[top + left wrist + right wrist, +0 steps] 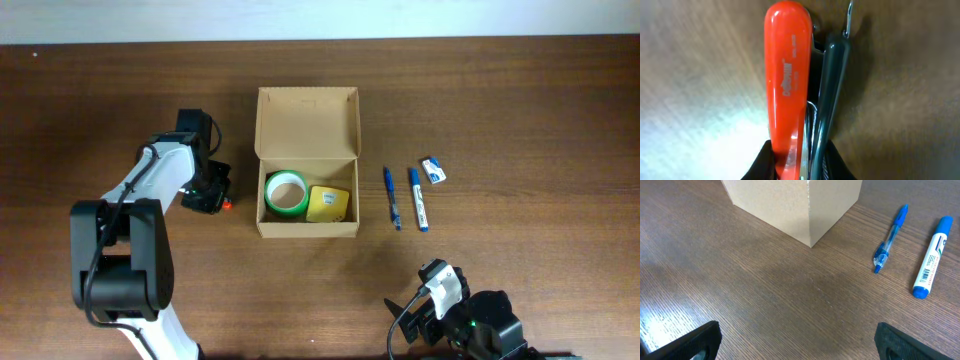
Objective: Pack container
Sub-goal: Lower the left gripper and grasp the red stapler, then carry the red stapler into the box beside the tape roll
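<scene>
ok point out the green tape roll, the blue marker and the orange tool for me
green tape roll (287, 208), overhead view, on its green rim nearest the robot
blue marker (931, 260), right wrist view, on the white labelled barrel
orange tool (787, 75), left wrist view, on its orange top by the lettering

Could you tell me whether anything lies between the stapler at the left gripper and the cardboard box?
Nothing visible: bare table separates the orange stapler from the cardboard box; only its near wall must be cleared.

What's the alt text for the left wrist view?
Close-up of a red stapler with a dark base on the wooden table, filling the frame top to bottom. Fingers of the left gripper press against both its sides at the bottom edge.
</scene>
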Available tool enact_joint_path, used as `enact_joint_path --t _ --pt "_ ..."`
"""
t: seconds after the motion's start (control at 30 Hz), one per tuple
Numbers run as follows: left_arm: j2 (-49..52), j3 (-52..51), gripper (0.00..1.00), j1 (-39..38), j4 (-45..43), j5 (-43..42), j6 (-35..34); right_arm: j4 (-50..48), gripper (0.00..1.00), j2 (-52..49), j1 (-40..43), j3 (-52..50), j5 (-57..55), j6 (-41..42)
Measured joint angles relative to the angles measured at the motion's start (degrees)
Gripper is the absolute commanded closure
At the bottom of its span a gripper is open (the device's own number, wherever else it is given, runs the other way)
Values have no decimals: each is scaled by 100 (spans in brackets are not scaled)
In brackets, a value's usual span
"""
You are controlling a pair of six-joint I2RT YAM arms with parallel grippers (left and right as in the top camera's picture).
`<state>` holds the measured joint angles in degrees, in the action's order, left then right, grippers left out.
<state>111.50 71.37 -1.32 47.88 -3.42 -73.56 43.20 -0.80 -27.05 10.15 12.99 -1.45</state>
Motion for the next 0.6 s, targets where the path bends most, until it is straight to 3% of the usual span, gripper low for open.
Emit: enact_joint_path --t 0.37,0.6 --pt "0 7 98 0 444 -216 518 0 1 0 0 0 0 2" --pt "-184 151 98 0 726 76 999 0 1 0 0 0 0 2"
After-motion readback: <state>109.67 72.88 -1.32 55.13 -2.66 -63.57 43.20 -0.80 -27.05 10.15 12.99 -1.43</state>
